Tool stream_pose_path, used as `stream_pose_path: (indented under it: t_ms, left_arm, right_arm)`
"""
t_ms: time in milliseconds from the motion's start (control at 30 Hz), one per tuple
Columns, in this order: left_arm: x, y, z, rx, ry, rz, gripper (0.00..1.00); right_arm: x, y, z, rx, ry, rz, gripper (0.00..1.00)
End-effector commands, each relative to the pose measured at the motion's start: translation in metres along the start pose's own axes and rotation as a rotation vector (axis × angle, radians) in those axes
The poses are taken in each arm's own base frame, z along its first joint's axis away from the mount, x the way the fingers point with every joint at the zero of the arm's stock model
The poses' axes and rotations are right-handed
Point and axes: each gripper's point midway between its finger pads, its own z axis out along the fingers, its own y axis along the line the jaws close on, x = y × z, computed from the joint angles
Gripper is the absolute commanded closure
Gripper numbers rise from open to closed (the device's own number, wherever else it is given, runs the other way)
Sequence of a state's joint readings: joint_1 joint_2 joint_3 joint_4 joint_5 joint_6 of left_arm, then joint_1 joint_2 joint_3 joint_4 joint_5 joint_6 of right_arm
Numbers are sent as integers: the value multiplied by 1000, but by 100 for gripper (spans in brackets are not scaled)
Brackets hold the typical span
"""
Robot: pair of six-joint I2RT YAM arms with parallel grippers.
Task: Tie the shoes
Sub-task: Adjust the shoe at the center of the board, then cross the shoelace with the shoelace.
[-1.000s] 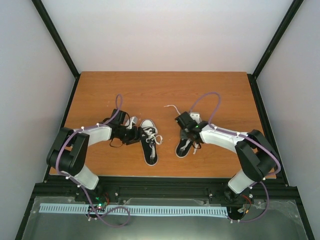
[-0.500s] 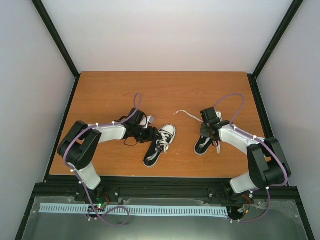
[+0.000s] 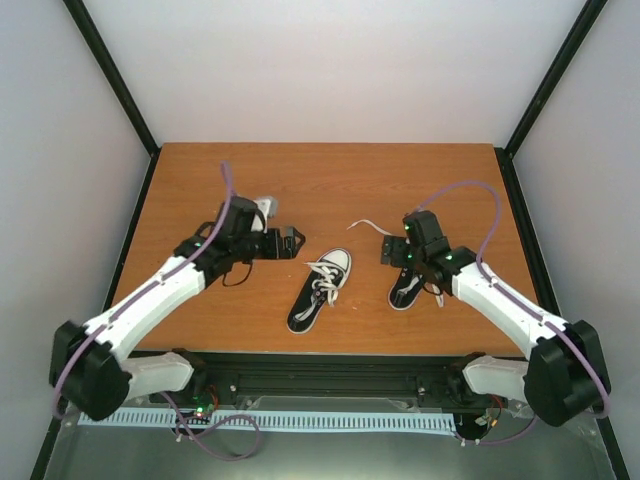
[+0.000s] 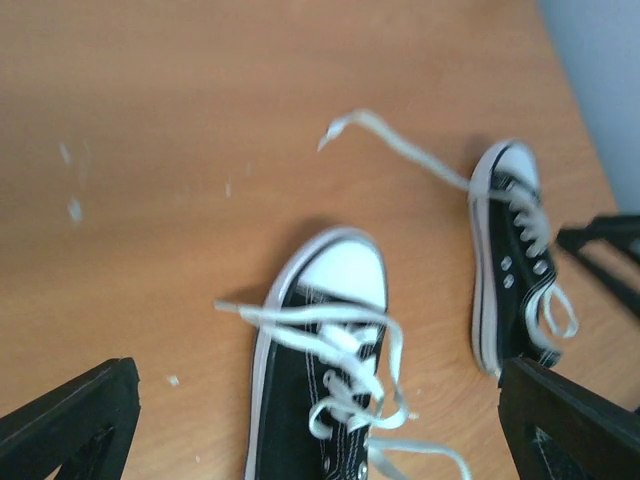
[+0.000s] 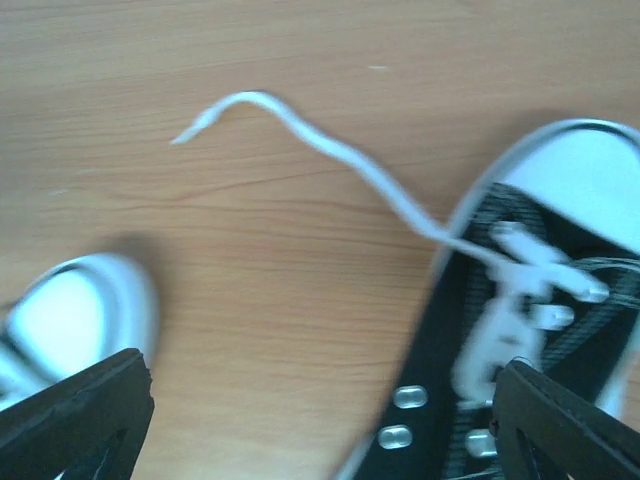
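Note:
Two black shoes with white toe caps lie on the wooden table (image 3: 200,180). The left shoe (image 3: 320,290) (image 4: 320,390) points toe up-right, its white laces (image 4: 340,340) loose across the tongue. The right shoe (image 3: 410,285) (image 5: 540,330) (image 4: 510,260) trails one long lace (image 3: 365,225) (image 5: 330,160) to the upper left. My left gripper (image 3: 292,240) (image 4: 315,400) hovers open just left of the left shoe, holding nothing. Above the right shoe's toe end my right gripper (image 3: 390,250) (image 5: 320,400) stands open and empty, that shoe beside its right finger (image 5: 570,420).
Black frame rails (image 3: 320,355) border the table's near edge and sides. White walls close in the back. The left shoe's toe (image 5: 70,310) shows at the left edge of the right wrist view.
Both shoes slid right and the left one turned its toe to the right. Both grippers have since opened; the left arm drew back to the left, off its shoe.

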State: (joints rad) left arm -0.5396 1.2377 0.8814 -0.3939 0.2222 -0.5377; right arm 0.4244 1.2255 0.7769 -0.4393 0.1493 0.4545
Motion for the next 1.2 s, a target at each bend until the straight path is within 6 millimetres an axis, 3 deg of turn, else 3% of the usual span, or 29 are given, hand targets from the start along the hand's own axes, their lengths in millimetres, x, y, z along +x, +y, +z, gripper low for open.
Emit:
stream_pose_path:
  t_ms: [0,67,133,200,333,600,867,1167]
  left_arm:
    - [-58,-26,-74,-63,-197,152,0]
    - [-78,-39,-96,-73,-239,222,0]
    - [-95,-32,-106,-177,-250,249,0]
    - [-110,-21,-115,-285,-277,264,0]
    - [-125,-17,-127,-330,-388,280,0]
    - [-116,8,-123,-417,-438,313,0]
    - [-108,3,-123,-366,-427,338,0]
    - [-103,-6,-114,-299,-394,337,0]
  right_arm:
    - [14,63,-20,-207,43,-27,8]
    - [26,89,-20,-269,60,-20,8]
    - [39,107,-13,-299,91,-6,10]
    - [48,118,-3,-300,122,0,12]
    - [63,131,18,-306,165,-2,18]
    - [70,131,31,-290,180,-6,42]
    - [78,136,44,-295,215,-4,59]
    - [84,146,49,-355,229,21,63]
